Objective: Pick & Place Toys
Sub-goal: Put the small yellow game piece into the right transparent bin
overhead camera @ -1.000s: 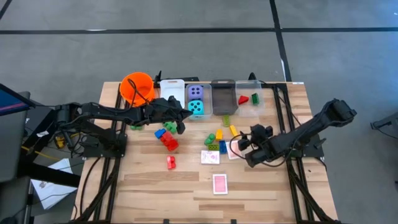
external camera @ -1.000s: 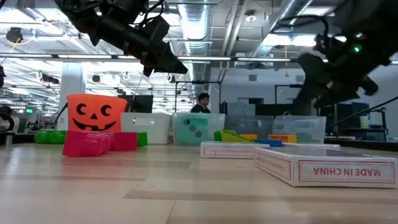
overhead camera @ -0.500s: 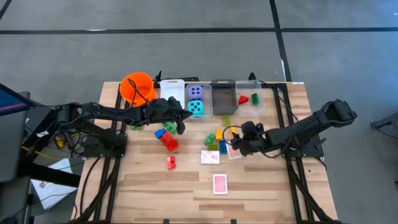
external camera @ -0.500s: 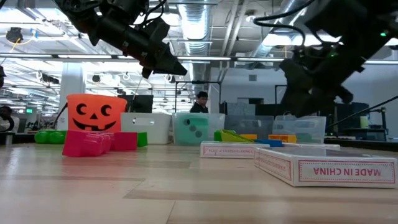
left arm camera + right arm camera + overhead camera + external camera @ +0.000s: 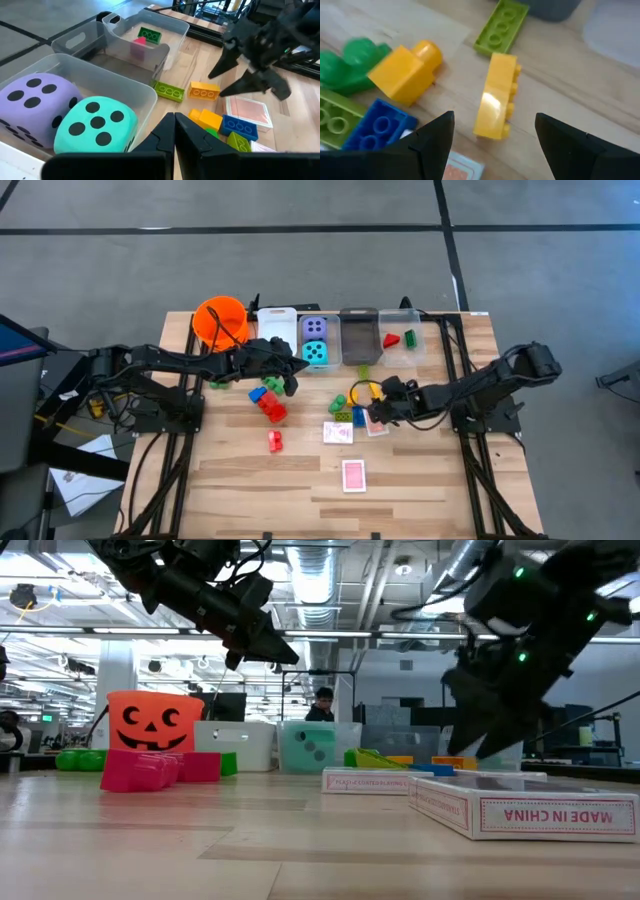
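Observation:
A yellow brick (image 5: 495, 95) lies on its side on the wood, also in the high view as the yellow brick (image 5: 375, 389). My right gripper (image 5: 492, 145) hovers open just above it, a finger on either side and touching nothing; from above, my right gripper (image 5: 380, 404) sits beside the brick cluster. Close by lie a light green flat brick (image 5: 501, 25), a second yellow brick (image 5: 405, 70) and a blue brick (image 5: 380, 125). My left gripper (image 5: 174, 131) is shut and empty, raised near the bin holding the teal die (image 5: 95, 125) and purple die (image 5: 30, 100).
Along the far edge stand an orange bucket (image 5: 222, 320), a white bin (image 5: 278, 328), the dice bin (image 5: 316, 358), a grey bin (image 5: 358, 335) and a clear bin (image 5: 400, 355). Red bricks (image 5: 272, 408) and pink-backed cards (image 5: 338, 432), (image 5: 354, 475) lie mid-table.
My right gripper has moved toward the table's left and far edge and lower, tipping its fingers further down, until it stands over the yellow brick. Its fingers have stayed open.

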{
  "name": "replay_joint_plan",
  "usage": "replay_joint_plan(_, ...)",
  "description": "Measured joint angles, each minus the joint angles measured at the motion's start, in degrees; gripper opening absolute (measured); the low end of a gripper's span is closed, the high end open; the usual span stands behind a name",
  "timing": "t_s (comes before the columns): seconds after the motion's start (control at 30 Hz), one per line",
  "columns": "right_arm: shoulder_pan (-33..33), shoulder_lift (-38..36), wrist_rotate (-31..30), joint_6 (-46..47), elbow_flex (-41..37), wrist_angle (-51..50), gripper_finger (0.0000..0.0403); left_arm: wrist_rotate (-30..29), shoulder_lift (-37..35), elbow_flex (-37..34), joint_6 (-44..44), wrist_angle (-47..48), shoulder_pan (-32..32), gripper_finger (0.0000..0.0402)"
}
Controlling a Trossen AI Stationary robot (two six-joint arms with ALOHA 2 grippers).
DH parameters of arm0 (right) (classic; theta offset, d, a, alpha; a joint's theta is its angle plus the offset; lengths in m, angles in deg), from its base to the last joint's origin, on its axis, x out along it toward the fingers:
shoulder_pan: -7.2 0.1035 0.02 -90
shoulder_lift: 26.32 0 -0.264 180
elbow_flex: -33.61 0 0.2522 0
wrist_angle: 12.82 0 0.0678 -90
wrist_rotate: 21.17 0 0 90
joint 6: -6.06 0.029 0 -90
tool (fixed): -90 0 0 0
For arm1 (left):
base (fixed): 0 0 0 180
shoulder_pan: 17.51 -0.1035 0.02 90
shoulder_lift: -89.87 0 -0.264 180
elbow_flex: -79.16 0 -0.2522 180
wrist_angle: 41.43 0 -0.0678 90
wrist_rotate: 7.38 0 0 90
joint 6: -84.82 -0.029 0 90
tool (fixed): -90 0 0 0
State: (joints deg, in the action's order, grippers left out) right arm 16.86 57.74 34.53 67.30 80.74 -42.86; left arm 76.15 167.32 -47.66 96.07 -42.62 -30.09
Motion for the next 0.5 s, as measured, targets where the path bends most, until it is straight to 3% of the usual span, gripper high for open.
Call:
replay_joint_plan(0.3,-4.73,7.00,3.37,-1.91,0.20,5.56,0.0269,0.04,0.00,0.00,0.20,0.43,0.00,0.0000)
replay_joint_plan(0.5,-5.52,6.13,4.00,-1.83,0.04,5.57,0.0208,0.26,0.00,0.00,0.20,0.45,0.00,0.0000)
